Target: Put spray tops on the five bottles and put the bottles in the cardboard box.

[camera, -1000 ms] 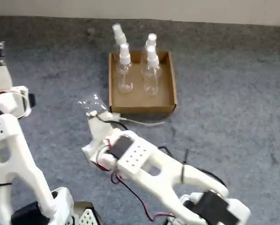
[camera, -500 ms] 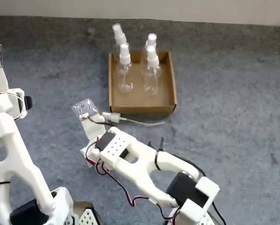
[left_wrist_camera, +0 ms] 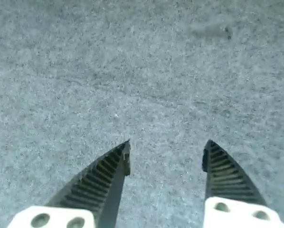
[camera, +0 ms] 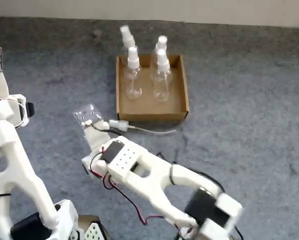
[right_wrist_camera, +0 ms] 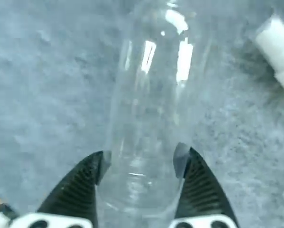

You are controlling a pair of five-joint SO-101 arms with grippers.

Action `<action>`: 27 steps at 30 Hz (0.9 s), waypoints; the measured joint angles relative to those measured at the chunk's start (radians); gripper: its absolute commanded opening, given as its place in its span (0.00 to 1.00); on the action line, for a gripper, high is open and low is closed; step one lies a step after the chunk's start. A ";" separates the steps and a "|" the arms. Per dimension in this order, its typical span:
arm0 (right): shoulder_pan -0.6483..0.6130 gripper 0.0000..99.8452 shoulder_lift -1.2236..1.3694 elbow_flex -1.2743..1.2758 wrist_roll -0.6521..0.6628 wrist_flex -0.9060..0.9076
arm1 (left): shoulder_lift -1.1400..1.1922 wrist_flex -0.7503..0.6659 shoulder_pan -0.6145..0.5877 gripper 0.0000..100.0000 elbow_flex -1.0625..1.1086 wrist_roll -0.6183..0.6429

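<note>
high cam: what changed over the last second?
The right gripper, now shut on the clear bottle, swung left, away from the cardboard box. Unchanged: the spray top lying before the box and the four capped bottles at the box.

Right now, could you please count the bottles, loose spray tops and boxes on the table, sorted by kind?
Bottles with spray tops fitted: 4
Bottle without a top, held in the right end effector: 1
Loose spray top: 1
Cardboard box: 1
Total: 7
</note>
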 measured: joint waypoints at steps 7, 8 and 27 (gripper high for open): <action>0.061 0.00 -0.431 0.000 0.264 0.358 | 0.000 0.026 0.000 0.22 0.000 0.000; 0.098 0.00 -0.496 0.000 0.334 0.413 | 0.000 0.043 0.006 0.22 0.000 0.000; 1.490 0.00 -0.907 0.534 1.062 0.336 | 0.000 0.204 0.735 0.22 0.155 0.044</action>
